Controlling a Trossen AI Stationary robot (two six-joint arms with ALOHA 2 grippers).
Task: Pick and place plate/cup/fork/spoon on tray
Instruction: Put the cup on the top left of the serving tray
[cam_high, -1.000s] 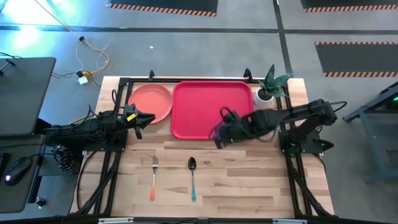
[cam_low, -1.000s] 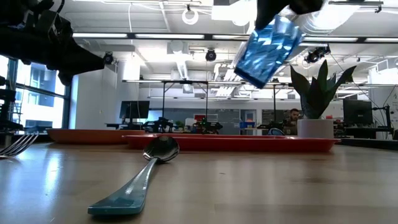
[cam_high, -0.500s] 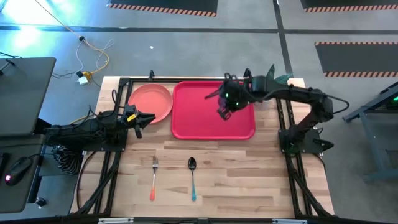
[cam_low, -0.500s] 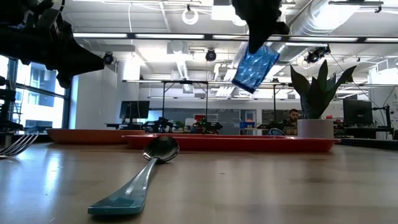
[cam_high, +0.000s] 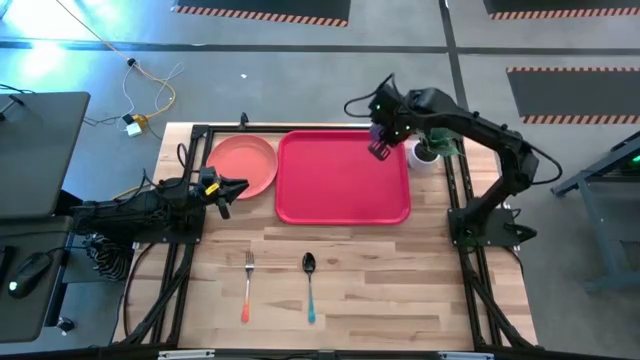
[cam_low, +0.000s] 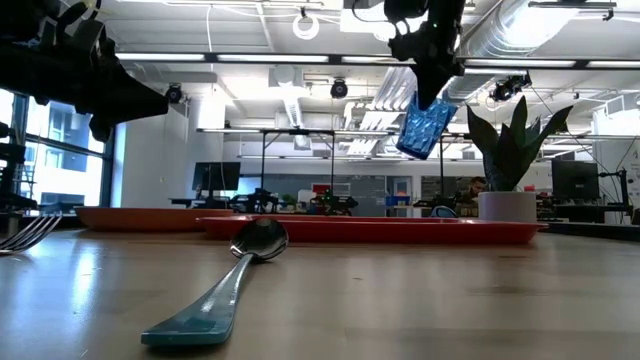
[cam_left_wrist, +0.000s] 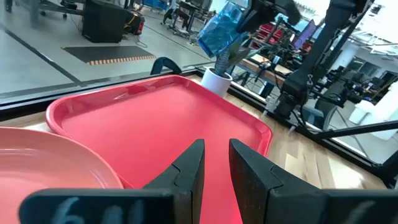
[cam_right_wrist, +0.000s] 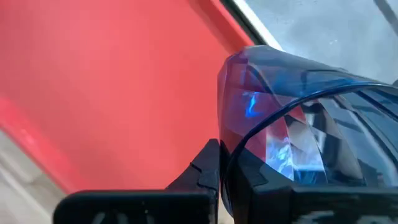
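My right gripper (cam_high: 385, 135) is shut on the small shiny blue cup (cam_low: 425, 127), in the air over the far right corner of the red tray (cam_high: 330, 180). My left gripper (cam_high: 228, 190) hovers at the table's left, by the near edge of the pink plate (cam_high: 243, 165). It is empty, with a narrow gap between its fingers (cam_left_wrist: 214, 162). The orange-handled fork (cam_high: 247, 285) and the blue-handled spoon (cam_high: 309, 285) lie flat on the wood near the front edge. My right gripper holds the cup by its wall at the rim (cam_right_wrist: 227, 146), one finger inside the cup and one outside. The fingers come from above. The cup hangs tilted below them (cam_low: 425, 127), lifted clear of the tray.
A white pot with a green plant (cam_high: 432, 140) stands at the table's far right corner, just right of the held cup. Black frame rails run along the table's left and right edges.
My right gripper has carried the cup from above the tray's near right edge toward the table's far edge, to above the tray's far right corner. The cup stays lifted and tilted. My left arm has kept still.
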